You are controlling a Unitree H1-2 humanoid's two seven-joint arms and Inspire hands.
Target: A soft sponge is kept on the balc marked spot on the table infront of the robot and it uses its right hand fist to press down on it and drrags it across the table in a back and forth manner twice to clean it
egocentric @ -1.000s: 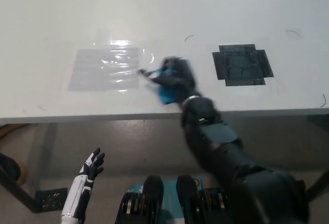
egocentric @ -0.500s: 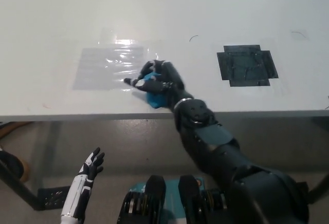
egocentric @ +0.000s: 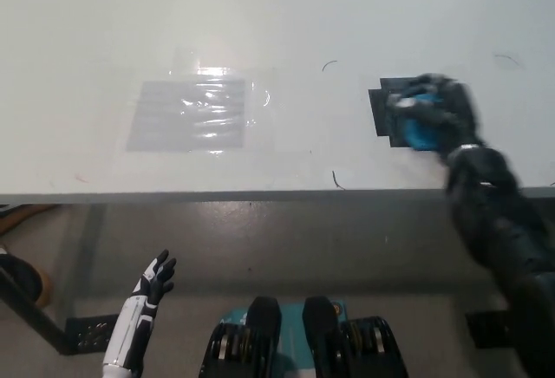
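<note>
Mostly hidden blue sponge (egocentric: pixel 422 133), blurred.

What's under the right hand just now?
The blue sponge sits under the right hand, pressed on the table. Beneath them a black marked patch shows only at its left edge; the rest is covered.

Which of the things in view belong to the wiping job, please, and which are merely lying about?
Part of the job:
- blue sponge, pressed under the right hand
- black marked spot, mostly covered by that hand
- table

Lying about:
- clear plastic sheet taped on the table
- left hand, resting below the table edge, fingers apart
</note>
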